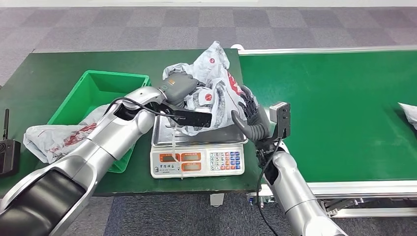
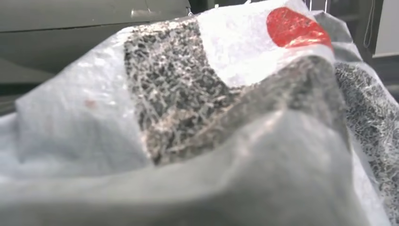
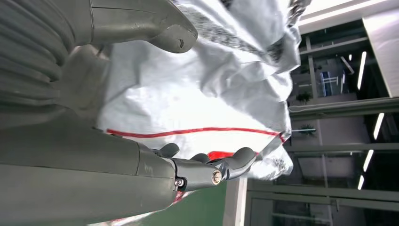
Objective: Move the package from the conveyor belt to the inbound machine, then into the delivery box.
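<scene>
**Package on the scale, both robot hands at it**

Package (image 1: 211, 93), white plastic with red marks, sits crumpled on the inbound machine (image 1: 197, 150), the weighing scale on my dark green bench (image 1: 44, 73). Conveyor belt (image 1: 334, 98) runs off to my right; the green delivery box (image 1: 93, 98) waits to my left, another bagged parcel (image 1: 54, 137) draped over its left edge. So the bag must travel leftward. My left robot hand (image 1: 179, 88) is on the box side, pressed into the bag's left flank; its fingers are hidden, so I cannot tell whether it grips. My right robot hand (image 1: 248, 115) cups the opposite side, fingers (image 3: 221, 169) spread against the plastic, thumb (image 3: 155, 28) resting lower.
</scene>
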Controlling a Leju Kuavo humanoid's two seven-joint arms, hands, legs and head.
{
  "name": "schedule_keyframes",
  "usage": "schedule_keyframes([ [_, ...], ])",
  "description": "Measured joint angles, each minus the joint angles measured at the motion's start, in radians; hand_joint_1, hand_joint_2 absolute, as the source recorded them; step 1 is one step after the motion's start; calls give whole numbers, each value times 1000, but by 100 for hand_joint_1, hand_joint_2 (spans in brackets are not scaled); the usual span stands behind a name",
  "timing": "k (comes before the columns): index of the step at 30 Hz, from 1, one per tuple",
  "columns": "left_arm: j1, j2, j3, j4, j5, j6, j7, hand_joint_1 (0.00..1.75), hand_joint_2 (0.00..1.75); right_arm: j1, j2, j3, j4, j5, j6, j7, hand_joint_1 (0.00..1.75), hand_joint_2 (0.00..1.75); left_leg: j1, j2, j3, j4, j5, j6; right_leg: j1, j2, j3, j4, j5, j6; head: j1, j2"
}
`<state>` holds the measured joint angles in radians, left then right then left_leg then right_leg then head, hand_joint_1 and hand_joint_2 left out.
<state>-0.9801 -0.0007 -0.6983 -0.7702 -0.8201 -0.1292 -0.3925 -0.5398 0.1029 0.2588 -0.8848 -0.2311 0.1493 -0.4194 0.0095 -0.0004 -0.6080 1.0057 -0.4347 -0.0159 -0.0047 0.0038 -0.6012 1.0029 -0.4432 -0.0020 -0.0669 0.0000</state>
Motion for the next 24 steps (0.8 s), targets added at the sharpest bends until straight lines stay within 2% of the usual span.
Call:
schedule_keyframes([
  [4, 5, 27, 5, -40, -38, 61, 30, 175, 175, 25, -1, -19, -35, 17, -7, 5, 0, 175, 0, 0, 0, 0, 0, 0, 0, 0, 0, 0, 0, 0, 0, 0],
  [8, 29, 68, 50, -81, -78, 134, 81, 175, 175, 73, -4, -49, -99, 42, -12, 28, 0, 175, 0, 0, 0, 0, 0, 0, 0, 0, 0, 0, 0, 0, 0, 0],
  [11, 67, 109, 114, -101, -143, 222, 185, 175, 175, 101, -10, -72, -144, 51, -20, 43, 0, 175, 0, 1, 0, -1, 0, 0, 0, 0, 0, 0, 0, 0, 0, 0],
  [15, 193, 175, 264, -143, -289, 393, 346, 175, 175, 150, -22, -102, -201, 54, -30, 53, 0, 175, 0, 5, 3, -3, -2, -2, -1, 5, 0, 0, -1, -1, 0, 0],
  [18, 334, 218, 422, -180, -346, 460, 389, 175, 175, 203, -30, -120, -250, 57, -30, 55, 0, 175, 0, 8, 4, -4, -3, -3, -1, 8, -1, 0, -3, -3, 0, 0],
  [21, 435, 240, 553, -194, -377, 476, 410, 175, 175, 231, -32, -127, -281, 66, -32, 61, 0, 175, 0, 8, 3, -4, -3, -4, 0, 8, -2, 0, -4, -4, 0, 0],
  [24, 490, 247, 645, -194, -401, 455, 422, 44, 175, 235, -33, -128, -289, 70, -35, 68, 0, 175, 1, 7, 3, -4, -3, -4, 0, 7, -2, 0, -5, -4, 0, 0],
])
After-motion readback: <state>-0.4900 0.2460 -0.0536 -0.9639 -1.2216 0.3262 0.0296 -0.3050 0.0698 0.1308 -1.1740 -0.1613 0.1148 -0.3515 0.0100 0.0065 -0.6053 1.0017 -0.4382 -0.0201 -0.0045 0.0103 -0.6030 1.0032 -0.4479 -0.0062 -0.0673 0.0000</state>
